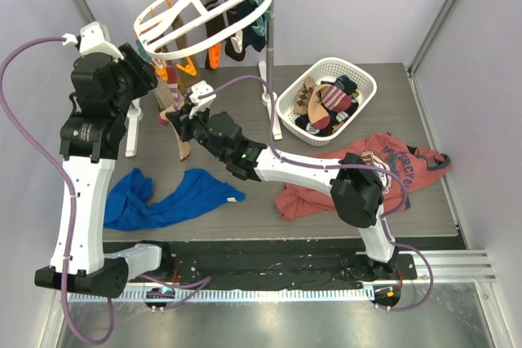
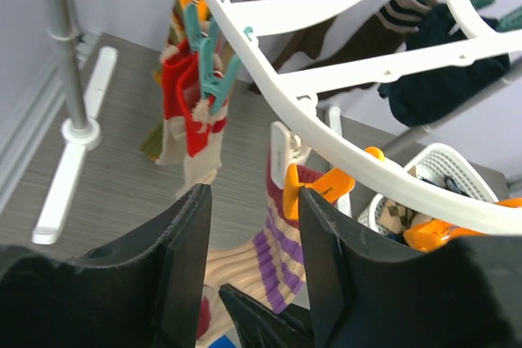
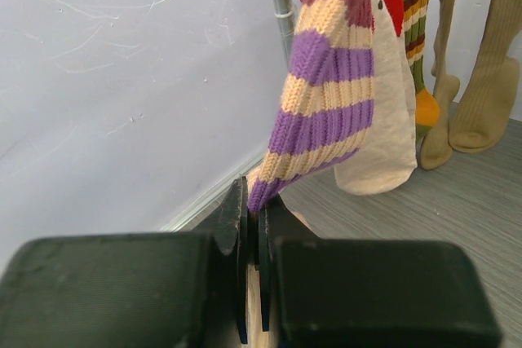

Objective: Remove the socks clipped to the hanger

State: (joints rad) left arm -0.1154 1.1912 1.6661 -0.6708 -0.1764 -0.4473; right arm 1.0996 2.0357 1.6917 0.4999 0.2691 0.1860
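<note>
I'd call this somewhere in the middle, not close to done. The white basket [image 1: 330,61] to the right of the hanger [image 1: 204,10] already holds a heap of socks [image 1: 326,103], mostly argyle and striped, so a fair chunk looks finished. Plenty are still clipped around the hanger's ring though: a red and white sock [image 2: 183,107] on a teal clip [image 2: 214,79], a dark brown sock [image 2: 375,34] and a navy sock [image 2: 440,79] on the far side, and some tan ones beyond. The 1 in play is the purple striped sock [image 3: 326,103], hanging from an orange clip [image 2: 314,189] on the hanger's near rim. The right gripper [image 3: 254,205] sits below the hanger with its fingers pinched tight on that sock's leg. The left gripper [image 2: 253,201] is up at the hanger's rim with its fingers apart, straddling the sock's cuff just under the orange clip, and it isn't squeezing anything as far as I can see. My guess is the clip needs pressing open, or the sock needs a tug down, before it goes in the basket. There are also 2 shirts on the table below the hanger, a blue shirt [image 1: 171,197] and a red shirt [image 1: 383,169], both untouched.
</note>
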